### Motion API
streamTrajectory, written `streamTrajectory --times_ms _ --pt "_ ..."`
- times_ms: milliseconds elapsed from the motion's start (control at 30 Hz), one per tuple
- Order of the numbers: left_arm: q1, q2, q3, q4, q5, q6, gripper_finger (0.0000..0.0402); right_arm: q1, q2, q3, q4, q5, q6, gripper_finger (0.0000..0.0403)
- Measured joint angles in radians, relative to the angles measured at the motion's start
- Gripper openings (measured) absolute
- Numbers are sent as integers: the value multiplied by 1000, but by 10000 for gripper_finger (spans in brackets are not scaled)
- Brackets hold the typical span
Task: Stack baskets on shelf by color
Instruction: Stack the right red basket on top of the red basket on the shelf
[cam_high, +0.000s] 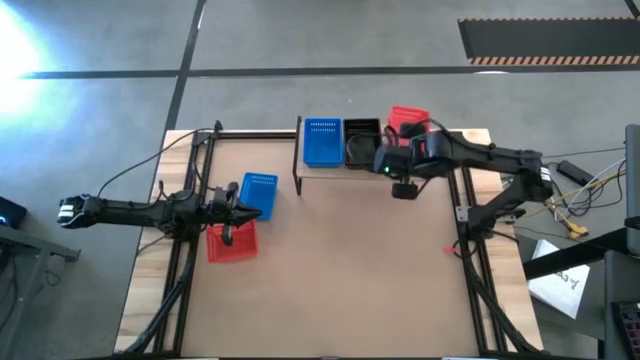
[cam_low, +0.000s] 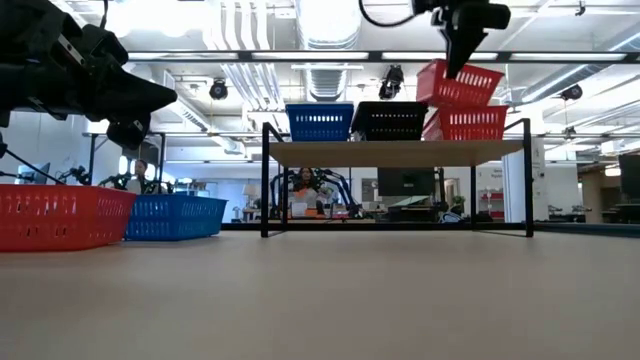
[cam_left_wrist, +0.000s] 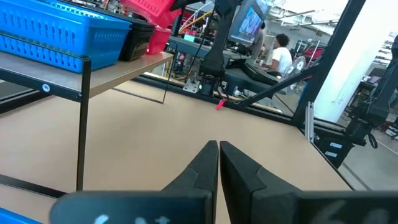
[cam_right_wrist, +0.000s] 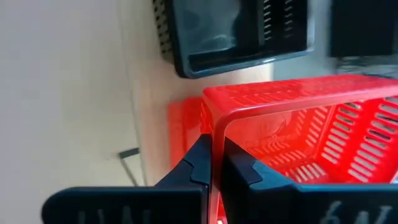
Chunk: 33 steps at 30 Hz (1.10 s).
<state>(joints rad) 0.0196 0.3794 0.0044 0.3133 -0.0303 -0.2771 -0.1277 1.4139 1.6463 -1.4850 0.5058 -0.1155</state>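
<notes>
The right pincer (cam_right_wrist: 216, 163) grips a tilted red basket (cam_low: 458, 83) by its rim, just above another red basket (cam_low: 470, 122) on the shelf (cam_low: 395, 152). Level it, then lower it squarely. The left pincer (cam_left_wrist: 219, 163), closed and empty, waits above the worktop (cam_high: 350, 260).

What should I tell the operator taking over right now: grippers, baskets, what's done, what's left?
Right gripper: shut on the rim of a tilted red basket, held above another red basket at the shelf's red end; not yet nested.
Left gripper: shut, holding nothing, over the table's left side near the loose baskets.
On the shelf: blue basket, black basket, then the red one.
Left on the table: one loose blue basket and one loose red basket.
To do: seat the held red basket, then stack the two loose ones on their colours.
</notes>
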Motion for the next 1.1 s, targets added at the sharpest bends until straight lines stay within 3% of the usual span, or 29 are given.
streamTrajectory --times_ms 133,533,1100 --pt "0 0 0 0 0 0 0 -38 0 -2 -2 -73 -33 9" --pt "0 0 0 0 0 0 0 -50 0 -46 -7 -29 -42 19" --pt "0 0 0 0 0 0 0 -50 -4 -46 -6 15 24 123"
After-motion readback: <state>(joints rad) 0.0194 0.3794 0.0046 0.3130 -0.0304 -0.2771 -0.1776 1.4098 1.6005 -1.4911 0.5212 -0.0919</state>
